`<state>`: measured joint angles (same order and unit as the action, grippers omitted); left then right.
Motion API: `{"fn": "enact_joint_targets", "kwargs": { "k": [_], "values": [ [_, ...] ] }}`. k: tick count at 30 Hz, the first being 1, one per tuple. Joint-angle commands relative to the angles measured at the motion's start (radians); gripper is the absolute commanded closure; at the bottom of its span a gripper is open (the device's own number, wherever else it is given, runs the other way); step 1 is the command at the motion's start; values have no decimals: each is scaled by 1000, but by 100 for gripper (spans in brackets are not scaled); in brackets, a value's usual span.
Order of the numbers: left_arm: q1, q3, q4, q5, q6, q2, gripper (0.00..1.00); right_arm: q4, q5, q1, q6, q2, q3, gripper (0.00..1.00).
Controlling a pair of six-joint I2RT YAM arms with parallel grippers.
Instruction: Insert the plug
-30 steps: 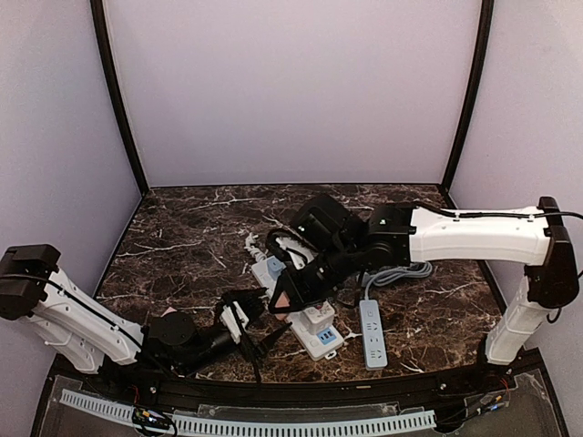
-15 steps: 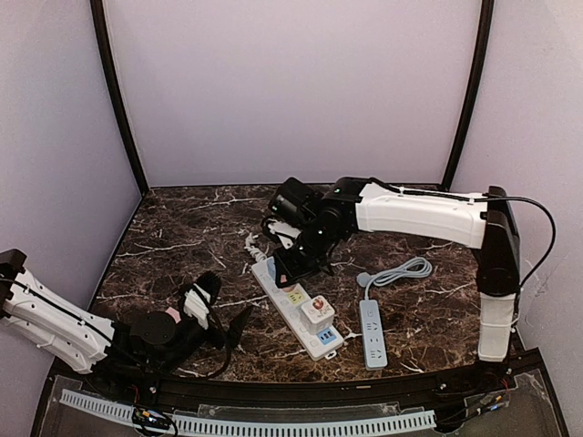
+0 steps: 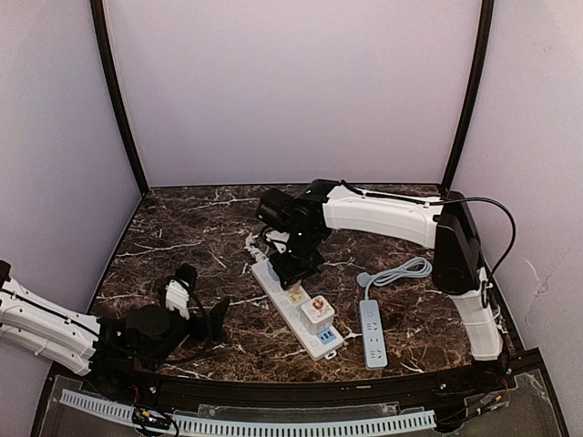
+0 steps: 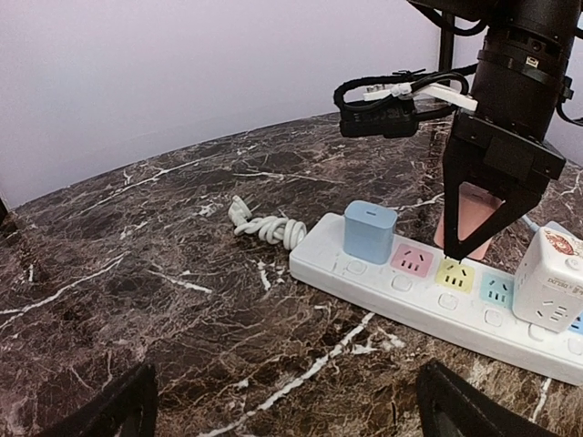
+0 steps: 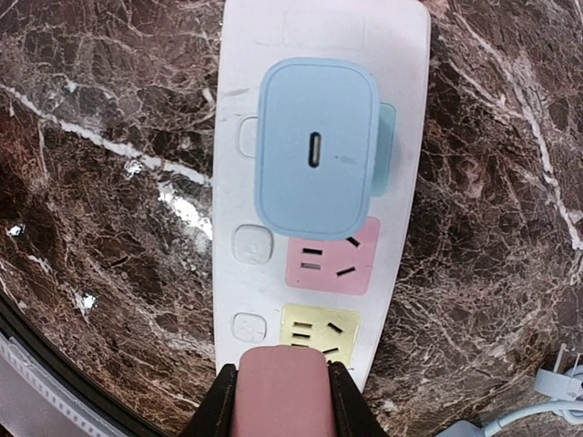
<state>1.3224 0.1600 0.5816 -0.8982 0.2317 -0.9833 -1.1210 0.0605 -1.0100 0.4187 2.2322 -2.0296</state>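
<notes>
Right arm has swung off the middle of the power strip (image 3: 290,308) toward its far end since a second ago, and the left arm has backed away from the strip's near-left side, its jaws spreading as it went. So now the right gripper (image 3: 293,266) hangs over the strip, clamped on the pink plug (image 5: 281,393). The wrist view shows the two black fingers (image 5: 219,408) squeezing the plug from both sides. From the left wrist camera the pink plug (image 4: 474,214) is held upright, just above the strip's yellow socket (image 4: 453,273), which sits next to the pink socket (image 4: 412,261). I can't tell whether the prongs are touching the strip yet, since the fingers hide them. One slot further toward the cord end, a blue charger (image 4: 369,232) is already seated in the strip, and on the other side of the yellow socket, a couple of slots along, there's a white cube adapter (image 4: 549,287). The strip's coiled white cord (image 4: 269,228) trails off its far end on the marble table (image 3: 182,237). The left gripper (image 3: 205,305) sits low on the table, well apart from the strip, with its jaws spread wide and nothing between them — just bare marble.
</notes>
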Motion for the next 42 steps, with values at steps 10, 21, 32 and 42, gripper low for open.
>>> {"fn": "enact_joint_targets", "kwargs": {
  "k": [10, 21, 32, 42],
  "values": [
    [-12, 7, -5, 26, 16, -56, 1, -36, 3, 19, -3, 63, -18, 100],
    [-14, -5, -6, 34, 21, -36, 1, 4, 4, 19, 11, 63, 47, 100],
    [-14, -7, 2, 31, 16, -40, 1, 6, 18, 14, -6, 63, 80, 100],
    [-14, -8, 7, 33, 12, -40, 1, -62, -13, 8, -18, 69, 51, 100]
  ]
}}
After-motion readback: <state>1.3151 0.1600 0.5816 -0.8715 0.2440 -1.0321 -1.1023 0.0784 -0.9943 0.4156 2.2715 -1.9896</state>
